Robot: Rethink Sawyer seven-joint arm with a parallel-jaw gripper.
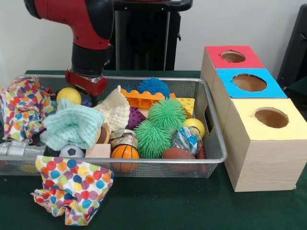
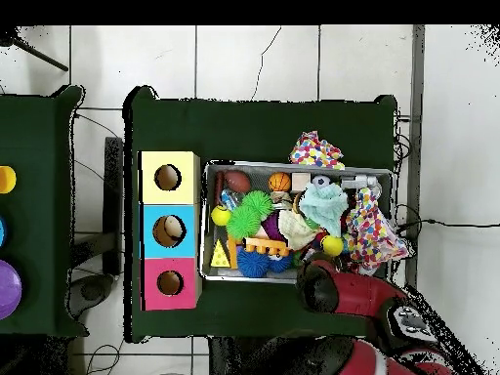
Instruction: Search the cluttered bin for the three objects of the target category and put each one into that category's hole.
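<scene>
A wire mesh bin (image 1: 217, 143) holds a pile of toys and cloths. My gripper (image 1: 87, 84) reaches down into its far left corner, right beside a yellow ball (image 1: 68, 95); its tips are hidden behind a teal cloth (image 1: 72, 124) and a cream cloth (image 1: 115, 109). Two green spiky balls (image 1: 166, 113) (image 1: 152, 138), a blue spiky ball (image 1: 154, 86), a small basketball (image 1: 124, 152), a soccer ball (image 1: 72, 151), a brown football (image 1: 178, 154) and a second yellow ball (image 1: 194, 125) lie in the bin. In the overhead view the arm (image 2: 322, 283) covers the bin's (image 2: 293, 164) lower right corner.
Three wooden boxes with round top holes stand beside the bin: red (image 1: 232, 56), blue (image 1: 249, 82), yellow (image 1: 271, 117). A polka-dot cloth (image 1: 24, 108) drapes over the bin's left end. Another (image 1: 72, 189) lies on the green table before it. Orange and yellow toy blocks (image 1: 141, 99) sit at the back.
</scene>
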